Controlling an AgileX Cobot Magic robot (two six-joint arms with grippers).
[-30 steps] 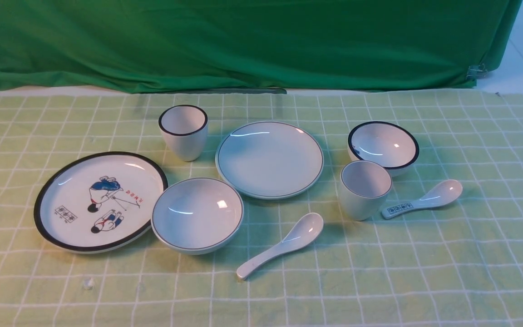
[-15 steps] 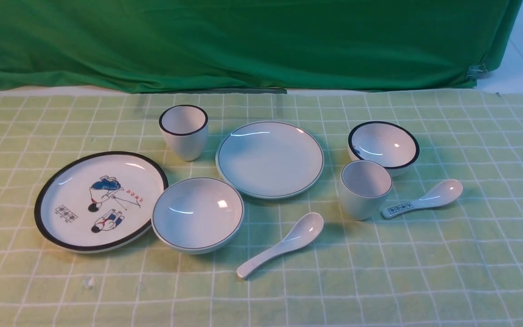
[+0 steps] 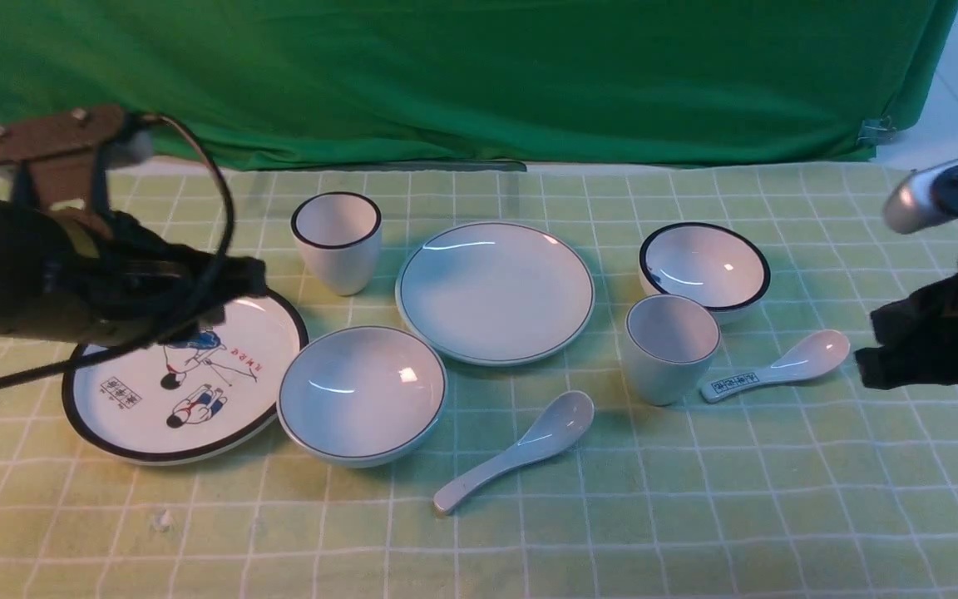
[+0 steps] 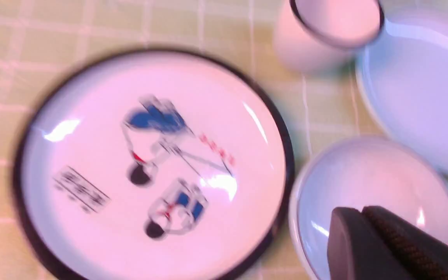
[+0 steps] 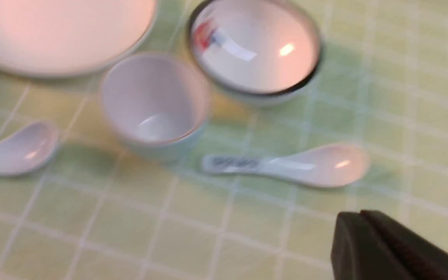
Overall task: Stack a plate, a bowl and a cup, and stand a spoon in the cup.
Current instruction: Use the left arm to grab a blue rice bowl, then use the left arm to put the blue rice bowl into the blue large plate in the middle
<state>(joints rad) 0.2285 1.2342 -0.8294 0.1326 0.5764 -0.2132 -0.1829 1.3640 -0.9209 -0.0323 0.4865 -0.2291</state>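
The bowl (image 3: 361, 393) sits front-centre on the counter (image 3: 695, 516), just beside the plate (image 3: 496, 291) behind it. The cup (image 3: 669, 348) stands right of the plate, and the spoon (image 3: 520, 449) lies in front, between bowl and cup. All look like glazed ceramic: stiff, slick, chippable, moderately heavy. I'd pinch the bowl and cup over the rim wall, and the spoon across its handle. The left gripper (image 3: 246, 281), jaws together and empty, hovers above the picture plate's (image 3: 130, 424) edge near the bowl. The right gripper (image 3: 870, 370), likewise together, hangs beyond the labelled spoon (image 3: 778, 366). The front view hides both jaw lines; the wrist views show them pressed together, though blurred.
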